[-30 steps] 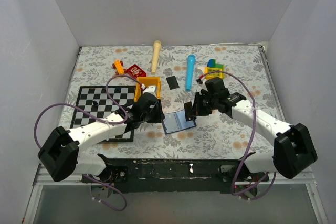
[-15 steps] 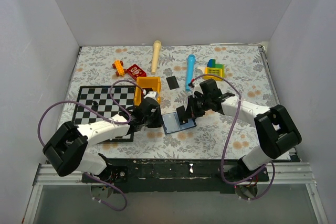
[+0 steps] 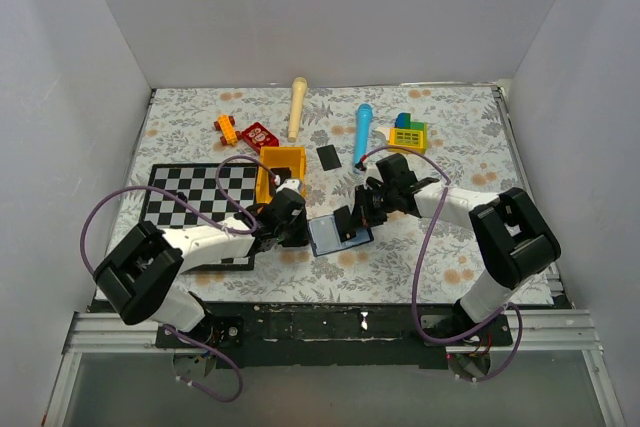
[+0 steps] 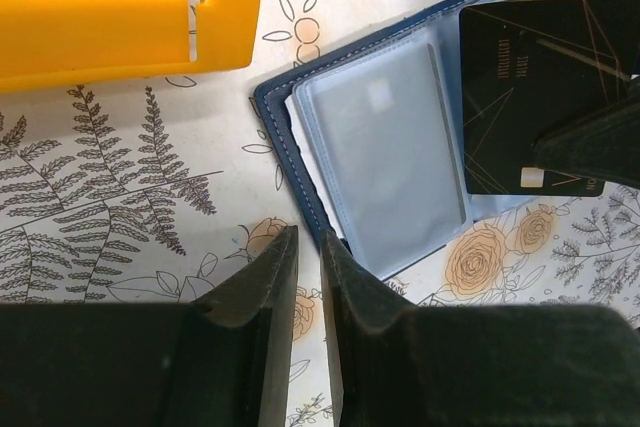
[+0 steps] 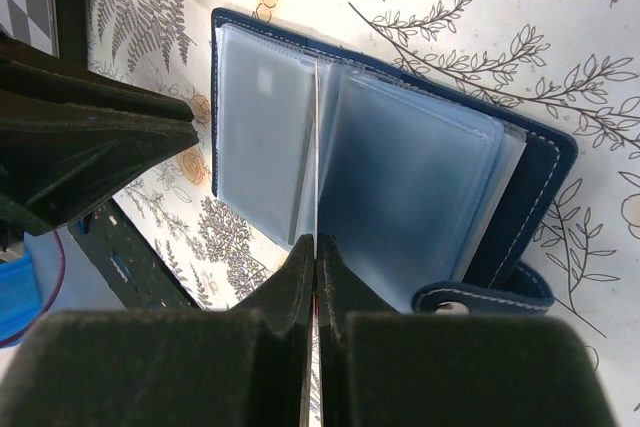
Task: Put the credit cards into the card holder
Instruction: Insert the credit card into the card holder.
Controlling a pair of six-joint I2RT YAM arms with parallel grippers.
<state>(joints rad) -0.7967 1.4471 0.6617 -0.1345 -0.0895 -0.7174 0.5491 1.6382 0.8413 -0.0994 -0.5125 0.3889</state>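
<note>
The card holder lies open on the flowered cloth, its light blue clear pockets up; it also shows in the left wrist view and the right wrist view. My right gripper is shut on one black credit card, seen edge-on, and holds it upright over the holder's middle fold. The second credit card lies flat on the cloth beyond the holder. My left gripper is shut but for a thin gap, empty, at the holder's left edge.
A yellow bin stands just behind my left gripper. A chessboard lies at the left. At the back are a wooden pin, a blue cylinder, coloured blocks and small orange and red toys.
My right gripper has moved left and down with the card, from above the holder's right half to over its fold. My left gripper has shifted slightly nearer the holder's left edge.
</note>
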